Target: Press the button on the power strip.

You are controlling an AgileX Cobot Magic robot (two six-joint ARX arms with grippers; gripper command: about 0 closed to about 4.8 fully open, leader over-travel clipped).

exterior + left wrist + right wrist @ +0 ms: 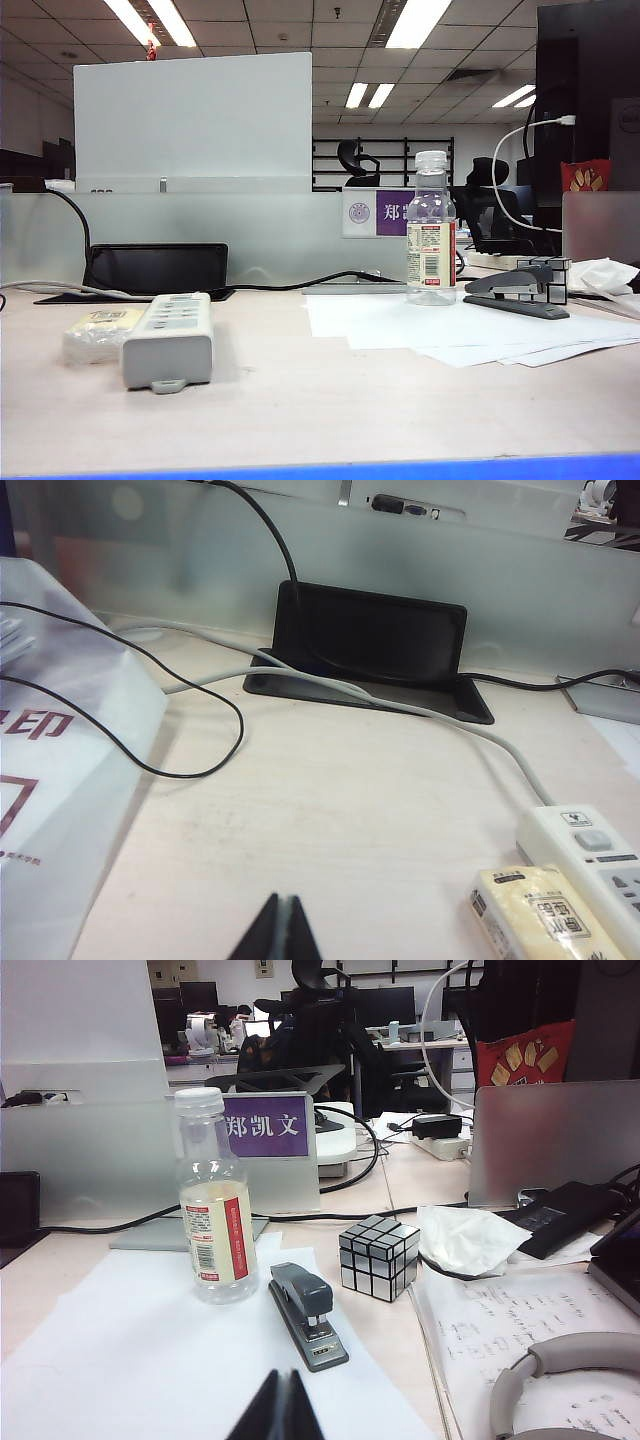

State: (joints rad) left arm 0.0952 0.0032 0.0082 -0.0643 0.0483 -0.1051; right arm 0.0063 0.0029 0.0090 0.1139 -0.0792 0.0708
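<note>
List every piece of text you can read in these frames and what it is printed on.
"郑凯文": purple nameplate behind the bottle.
Bottle label: too small to read.
Yellowish packet beside the power strip: print blurred.
White bag: red characters cut off, only "印" readable.
Handwritten papers: illegible.
Left end effector and right end effector: no markings.

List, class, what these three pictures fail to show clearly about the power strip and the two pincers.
- Power strip: its button faces away in the exterior view; in the left wrist view the frame edge cuts the strip off past the button.
- Left pincer: only shut tips show; absent from the exterior view.
- Right pincer: likewise, tips only, above paper.
- Packet: label too small.
</note>
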